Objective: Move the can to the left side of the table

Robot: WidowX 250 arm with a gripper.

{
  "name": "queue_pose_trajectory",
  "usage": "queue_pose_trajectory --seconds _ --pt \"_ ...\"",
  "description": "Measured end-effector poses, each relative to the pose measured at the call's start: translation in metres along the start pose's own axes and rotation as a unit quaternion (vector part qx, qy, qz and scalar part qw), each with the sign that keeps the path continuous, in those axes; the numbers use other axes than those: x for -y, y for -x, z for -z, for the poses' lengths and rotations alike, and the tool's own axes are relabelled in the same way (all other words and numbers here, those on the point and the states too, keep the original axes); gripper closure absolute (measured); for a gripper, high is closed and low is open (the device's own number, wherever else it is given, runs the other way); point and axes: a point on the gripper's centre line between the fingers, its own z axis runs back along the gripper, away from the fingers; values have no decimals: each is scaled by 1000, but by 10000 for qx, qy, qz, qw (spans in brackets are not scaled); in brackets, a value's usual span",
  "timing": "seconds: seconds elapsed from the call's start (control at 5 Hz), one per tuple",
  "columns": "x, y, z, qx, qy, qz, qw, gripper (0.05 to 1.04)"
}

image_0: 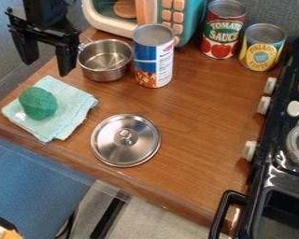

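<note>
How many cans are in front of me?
3: the blue can beside the pot, the red can toward the view's top right, and the yellow can just right of the red one.

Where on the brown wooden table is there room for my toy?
On the table, bare wood lies between the round silver lid and the black stove. It's crowded at the back, where the small steel pot and blue-and-white can stand close together.
</note>
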Motion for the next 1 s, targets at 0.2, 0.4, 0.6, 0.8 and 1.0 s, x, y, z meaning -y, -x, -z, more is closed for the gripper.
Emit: queue_pose_trajectory --seconds 0.2,0.4,0.6,0.8,1.0 --pt "2 1 8 -128 49 20 9999 83" --pt "-4 -18 16 -168 45 -25 9998 83" --pt "-9 -49 21 -76 129 -78 9999 83" --pt "-11 -83 29 32 109 -54 9999 83" --pt "-4 -113 31 189 114 -77 9997 83"
